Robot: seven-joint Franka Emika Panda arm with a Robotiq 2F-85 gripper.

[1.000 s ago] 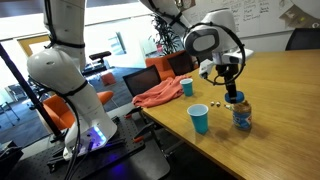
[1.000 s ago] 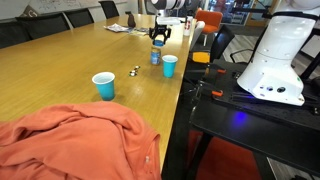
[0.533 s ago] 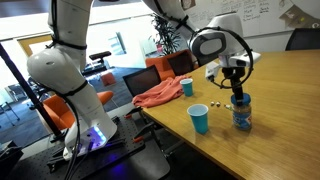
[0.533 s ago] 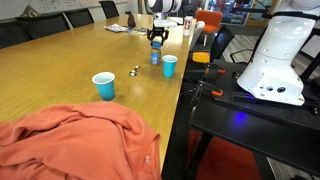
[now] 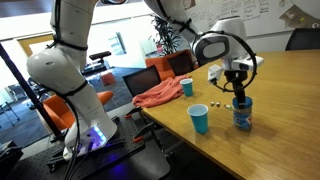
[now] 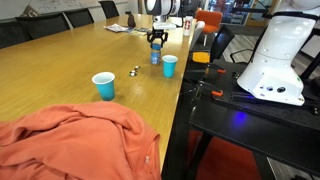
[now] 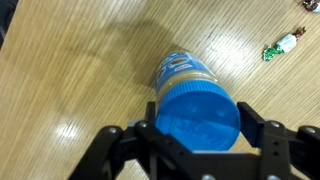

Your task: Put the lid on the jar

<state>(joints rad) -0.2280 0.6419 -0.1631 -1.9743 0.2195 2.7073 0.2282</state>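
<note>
The jar (image 5: pixel 242 117) stands on the wooden table, clear with a blue label band and tan contents; it also shows in an exterior view (image 6: pixel 156 58) and in the wrist view (image 7: pixel 178 68). The round blue lid (image 7: pixel 198 113) sits between my fingers, right over the jar's mouth; I cannot tell whether it rests on the jar or hovers just above it. My gripper (image 7: pixel 197 126) is straight above the jar, with its jaws against the lid's two sides. It shows in both exterior views (image 5: pixel 240 95) (image 6: pixel 156 40).
A blue cup (image 5: pixel 200 120) (image 6: pixel 104 86) and a teal cup (image 5: pixel 187 87) (image 6: pixel 170 66) stand near the table edge. An orange cloth (image 5: pixel 155 95) (image 6: pixel 70 140) lies at the corner. Small wrapped items (image 7: pixel 285 45) (image 5: pixel 213 104) lie beside the jar.
My gripper has moved slightly sideways with the lid, staying over the jar's top, and has come down slightly. The jar and cups have not moved.
</note>
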